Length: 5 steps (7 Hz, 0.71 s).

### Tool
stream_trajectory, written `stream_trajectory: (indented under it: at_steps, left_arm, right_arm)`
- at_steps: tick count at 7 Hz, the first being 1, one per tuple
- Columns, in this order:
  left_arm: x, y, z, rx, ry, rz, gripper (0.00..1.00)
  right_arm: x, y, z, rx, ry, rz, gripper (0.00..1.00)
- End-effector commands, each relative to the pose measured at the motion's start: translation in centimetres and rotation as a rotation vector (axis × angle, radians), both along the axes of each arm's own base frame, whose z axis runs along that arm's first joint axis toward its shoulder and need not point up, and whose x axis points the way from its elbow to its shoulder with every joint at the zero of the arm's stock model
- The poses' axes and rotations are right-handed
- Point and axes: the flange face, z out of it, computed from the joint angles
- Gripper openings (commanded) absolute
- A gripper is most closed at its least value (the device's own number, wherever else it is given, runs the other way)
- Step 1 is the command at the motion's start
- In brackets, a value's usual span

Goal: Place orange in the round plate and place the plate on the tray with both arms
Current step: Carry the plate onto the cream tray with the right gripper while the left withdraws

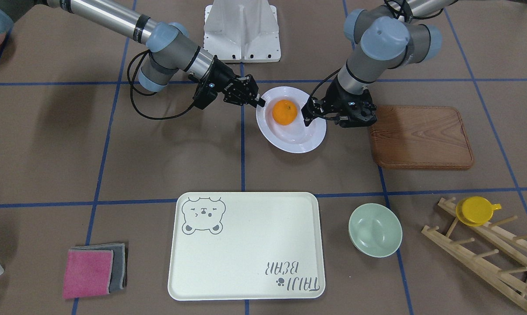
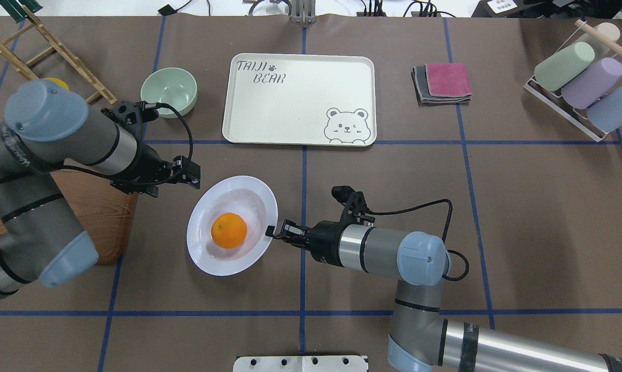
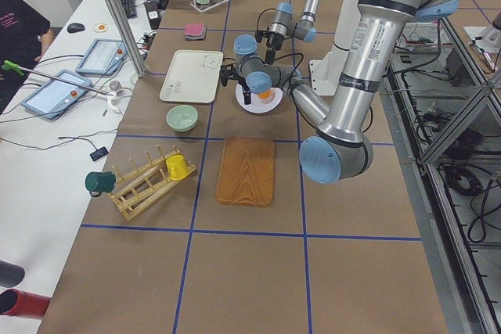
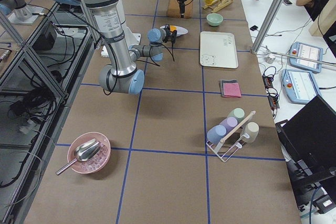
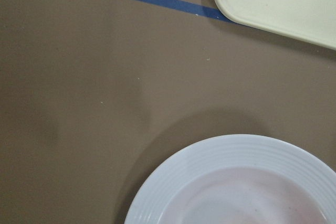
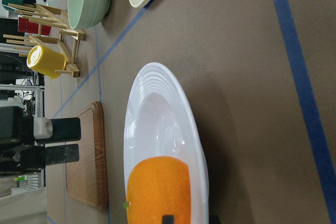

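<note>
The orange (image 1: 284, 112) (image 2: 229, 230) (image 6: 157, 190) lies in the sunken centre of the round white plate (image 1: 298, 140) (image 2: 207, 258) (image 5: 210, 161), which looks tilted. My right gripper (image 1: 259, 103) (image 2: 272, 231) reaches in slanting down and is shut on the plate's rim nearest the robot's right. On the opposite side, my left gripper (image 1: 308, 114) (image 2: 191, 175) stands open just beside the rim without touching it. The cream bear tray (image 1: 246, 245) (image 2: 290, 103) lies bare beyond the plate, a blue tape line between them.
A brown wooden board (image 1: 421, 135) lies under my left arm beside the plate. A mint-green bowl (image 1: 375, 229) and a wooden rack with a yellow cup (image 1: 478, 210) stand near the tray. Folded pink and grey cloths (image 1: 93, 271) lie on the tray's other side.
</note>
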Motion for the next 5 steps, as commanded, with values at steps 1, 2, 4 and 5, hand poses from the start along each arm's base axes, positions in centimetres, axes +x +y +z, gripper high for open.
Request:
stream_trajectory:
  at_steps: [1, 2, 4, 5]
  left_arm:
    - [-5.3, -1.0, 1.6, 0.078, -0.004, 0.018, 0.97]
    - [-7.1, -1.3, 2.5, 0.114, -0.017, 0.021, 0.97]
    - [-9.3, -2.2, 3.9, 0.164, -0.043, 0.024, 0.97]
    - [-10.6, -2.7, 4.6, 0.196, -0.06, 0.024, 0.97]
  right_arm:
    - [0.8, -1.2, -0.8, -0.027, -0.025, 0.019, 0.0]
    - [1.5, -2.5, -1.3, -0.049, -0.041, 0.036, 0.0]
    - [4.9, -6.9, -2.3, -0.128, -0.155, 0.147, 0.0]
    - [6.3, -9.3, -3.2, -0.18, -0.198, 0.238, 0.0]
